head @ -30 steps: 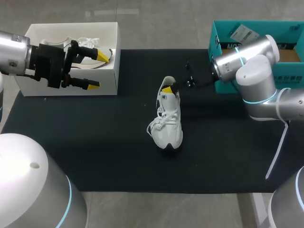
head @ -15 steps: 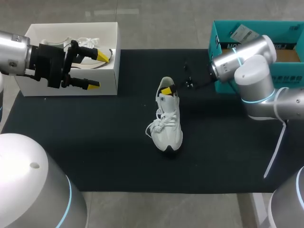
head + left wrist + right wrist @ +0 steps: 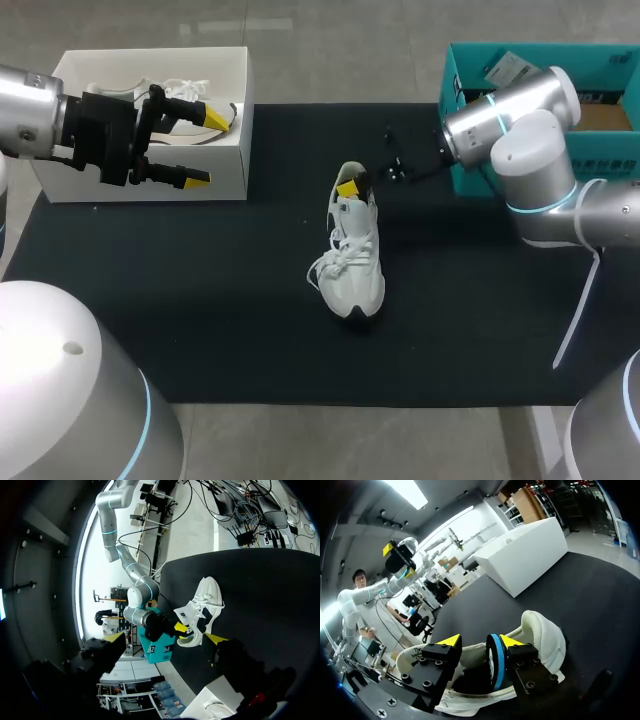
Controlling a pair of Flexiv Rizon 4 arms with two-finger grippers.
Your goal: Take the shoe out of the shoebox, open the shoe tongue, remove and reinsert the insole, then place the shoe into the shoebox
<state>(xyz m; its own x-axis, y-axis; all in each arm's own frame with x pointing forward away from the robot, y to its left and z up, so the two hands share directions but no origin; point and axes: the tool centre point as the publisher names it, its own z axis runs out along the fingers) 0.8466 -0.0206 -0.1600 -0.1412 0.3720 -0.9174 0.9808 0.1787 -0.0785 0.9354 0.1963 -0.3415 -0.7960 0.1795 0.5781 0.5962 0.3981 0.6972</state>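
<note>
The white shoe [image 3: 352, 262] lies on its sole on the black mat [image 3: 200, 300] near the table's middle, outside the white shoebox [image 3: 228, 160], which stands at the far left corner. The right gripper [image 3: 480, 641] is at the shoe's heel opening, fingers partly spread; the blue-edged insole [image 3: 495, 662] stands on edge between them, against one finger with a visible gap to the other. The left gripper [image 3: 205, 148] hangs over the shoebox, spread wide and holding nothing.
</note>
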